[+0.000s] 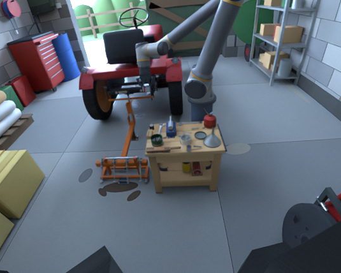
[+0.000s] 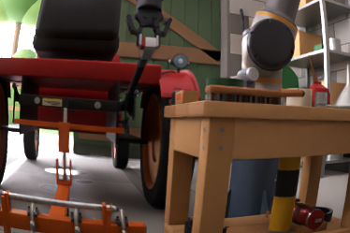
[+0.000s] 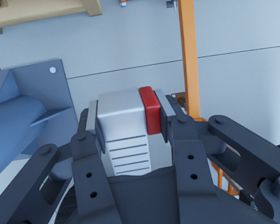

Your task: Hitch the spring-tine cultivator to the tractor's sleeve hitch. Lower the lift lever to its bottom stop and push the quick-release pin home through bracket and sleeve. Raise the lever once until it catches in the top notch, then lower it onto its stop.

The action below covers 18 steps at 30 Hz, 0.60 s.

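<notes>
The orange spring-tine cultivator lies on the floor behind the red tractor, its long drawbar reaching up to the tractor's rear hitch. At the tractor's right rear the dark lift lever slants upward, and my gripper is closed around its grey handle with a red end, high behind the black seat. From the wrist camera the drawbar runs across the floor beyond the handle. The quick-release pin is hidden from me.
A wooden workbench laden with tools, a funnel and a red can stands right of the cultivator, near the arm's blue base. A red tool chest and blue drum stand at the left wall, shelves at the right.
</notes>
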Each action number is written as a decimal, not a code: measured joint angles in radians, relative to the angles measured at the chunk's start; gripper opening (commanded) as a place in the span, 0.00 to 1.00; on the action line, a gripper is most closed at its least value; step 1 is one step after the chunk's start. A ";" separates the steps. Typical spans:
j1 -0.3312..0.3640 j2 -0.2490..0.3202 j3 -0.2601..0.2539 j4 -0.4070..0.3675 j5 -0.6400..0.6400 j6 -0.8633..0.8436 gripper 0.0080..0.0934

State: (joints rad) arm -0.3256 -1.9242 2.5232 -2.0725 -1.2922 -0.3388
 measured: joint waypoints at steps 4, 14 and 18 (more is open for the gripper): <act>0.013 0.012 0.007 -0.027 -0.010 0.014 0.00; 0.044 0.043 0.024 -0.093 -0.037 0.049 0.00; 0.056 0.056 0.031 -0.119 -0.048 0.063 0.00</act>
State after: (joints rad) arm -0.2692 -1.8677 2.5538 -2.1914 -1.3400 -0.2763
